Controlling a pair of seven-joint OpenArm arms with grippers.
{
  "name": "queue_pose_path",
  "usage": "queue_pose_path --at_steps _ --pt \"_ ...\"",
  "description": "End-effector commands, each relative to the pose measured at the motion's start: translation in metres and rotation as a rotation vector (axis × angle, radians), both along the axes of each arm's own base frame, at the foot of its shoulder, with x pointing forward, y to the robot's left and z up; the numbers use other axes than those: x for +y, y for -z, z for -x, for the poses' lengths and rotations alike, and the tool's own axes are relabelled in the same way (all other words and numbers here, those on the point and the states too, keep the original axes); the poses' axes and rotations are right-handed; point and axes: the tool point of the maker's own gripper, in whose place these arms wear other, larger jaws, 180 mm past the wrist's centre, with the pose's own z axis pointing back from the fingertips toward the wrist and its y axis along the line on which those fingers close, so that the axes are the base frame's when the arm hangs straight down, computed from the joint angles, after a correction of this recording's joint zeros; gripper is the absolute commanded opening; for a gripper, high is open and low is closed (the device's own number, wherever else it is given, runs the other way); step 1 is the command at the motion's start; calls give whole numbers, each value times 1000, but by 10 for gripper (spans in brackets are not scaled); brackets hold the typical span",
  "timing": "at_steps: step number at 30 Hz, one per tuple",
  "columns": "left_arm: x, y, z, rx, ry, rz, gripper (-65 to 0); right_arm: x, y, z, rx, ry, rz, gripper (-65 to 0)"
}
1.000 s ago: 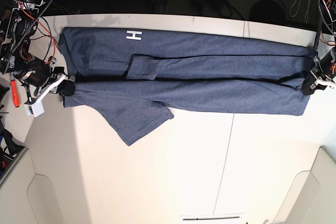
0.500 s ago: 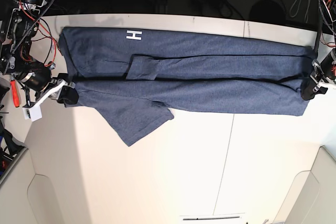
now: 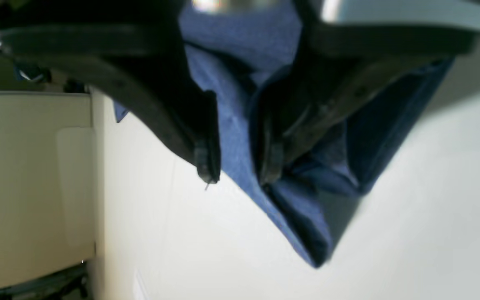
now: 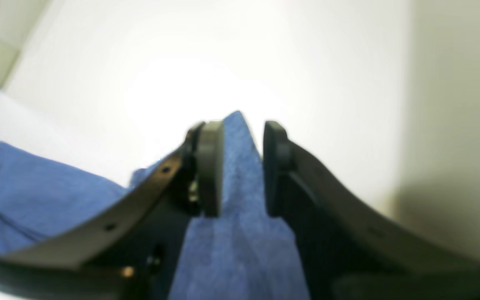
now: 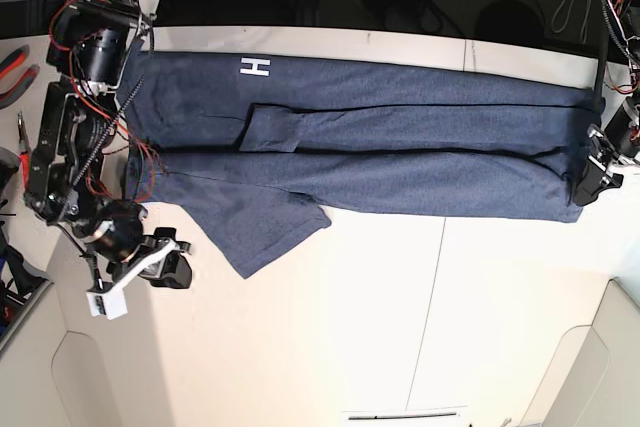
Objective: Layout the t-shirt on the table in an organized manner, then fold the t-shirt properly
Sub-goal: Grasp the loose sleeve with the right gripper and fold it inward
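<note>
The navy t-shirt (image 5: 400,147) lies stretched in a long band across the far half of the white table (image 5: 350,337), with a white letter H (image 5: 256,67) near its left end and one sleeve (image 5: 265,232) sticking out toward the front. My left gripper (image 5: 590,183) stands at the shirt's right end. In the left wrist view its jaws (image 3: 238,168) are apart, with blue cloth (image 3: 302,216) showing between and below them. My right gripper (image 5: 172,269) hovers over bare table, left of the sleeve. In the right wrist view it (image 4: 243,166) is open, with blue cloth (image 4: 240,241) in the gap.
A thin dark seam (image 5: 432,297) runs across the table's front half. Beige panels (image 5: 85,377) (image 5: 600,367) flank the front corners. Red wires and the right arm's motors (image 5: 75,127) overhang the shirt's left end. Cables and a power strip lie behind the far edge.
Both grippers have opened and let go of the shirt's ends. The right arm has swung from the shirt's left end toward the table's front. The left gripper has barely moved.
</note>
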Motion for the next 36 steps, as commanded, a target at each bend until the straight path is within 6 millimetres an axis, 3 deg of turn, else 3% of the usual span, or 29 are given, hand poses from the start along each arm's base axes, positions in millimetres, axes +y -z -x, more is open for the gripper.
queue_pose_path --at_steps 1,3,6,14,23,25,27,28,32,36 --pt "8 -17 -9 -50 3 -31 -394 6 -13 -17 -50 -11 0 -483" --pt "7 -14 -8 -37 11 -40 -348 17 3 -24 -19 -40 24 -483" --pt "7 -14 -8 -37 11 -40 -347 25 28 -30 10 -46 56 -483" --pt "7 -14 -9 -38 11 -39 -348 10 84 -21 92 13 158 -483" --pt "7 -14 -8 -37 11 -40 -348 19 84 -20 98 27 93 -483" --pt "7 -14 -8 -37 11 -39 -348 24 83 -20 97 23 86 -518" --pt "7 -14 -8 -37 11 -39 -348 27 83 -20 97 20 81 -626" --pt "7 -14 -8 -38 11 -39 -348 29 83 -20 94 10 77 -650" --pt "7 -14 -8 -37 11 -40 -348 30 80 -21 85 -4 76 -650" --pt "7 -14 -8 -37 11 -40 -348 31 63 -23 73 -5 52 -650"
